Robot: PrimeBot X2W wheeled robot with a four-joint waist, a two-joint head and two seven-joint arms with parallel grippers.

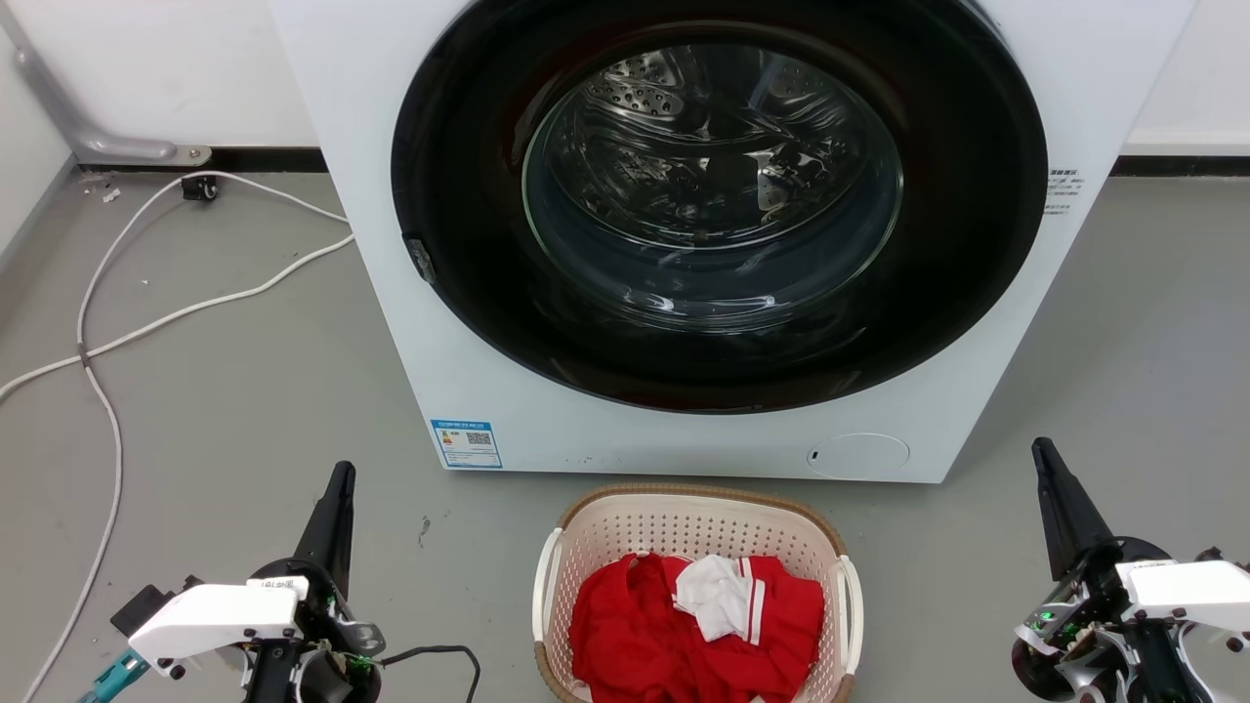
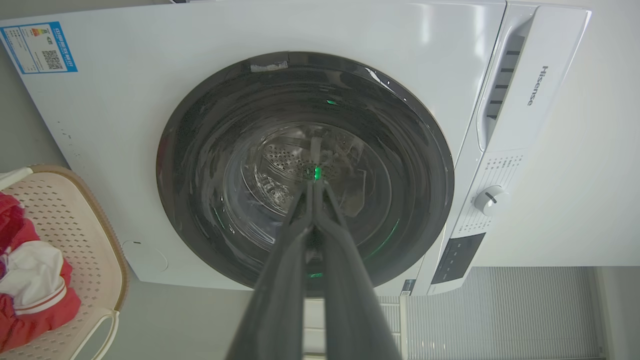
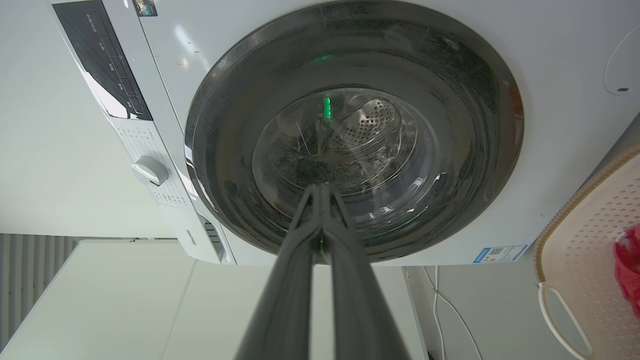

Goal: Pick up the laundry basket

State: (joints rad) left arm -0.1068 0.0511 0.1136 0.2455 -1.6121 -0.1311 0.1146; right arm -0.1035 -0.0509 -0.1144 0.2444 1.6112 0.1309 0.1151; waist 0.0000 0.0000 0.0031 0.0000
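- Where the head view reaches 6 o'clock, the laundry basket (image 1: 625, 532) stands upright on the grey floor (image 1: 244, 391), just in front of the washing machine (image 1: 547, 430), whose round door takes up 12 o'clock.
- Inside the basket lies a red garment (image 1: 645, 625), with a white cloth (image 1: 713, 591) crumpled on top of it.
- The basket's two white handles (image 1: 544, 586) sit at its 9 and 3 o'clock sides, and neither gripper touches them.
- The left gripper (image 1: 342, 474) is at 7 o'clock in the head view, well apart from the basket, its fingers pointing up toward the machine.
- In the left wrist view, the left gripper (image 2: 314, 186) has its two dark fingers pressed together tip to tip, clenched on nothing. The basket's perforated wall (image 2: 75, 225) is off at 8 o'clock.
- The right gripper (image 1: 1040, 449) is at 4 o'clock in the head view, also well clear of the basket.
- In the right wrist view, the right gripper (image 3: 324, 187) is likewise clenched and empty, with the fingers meeting in front of the door glass. The basket (image 3: 585, 235) is at 4 o'clock.
- A white cable (image 1: 98, 322) trails over the floor at 9 o'clock in the head view.
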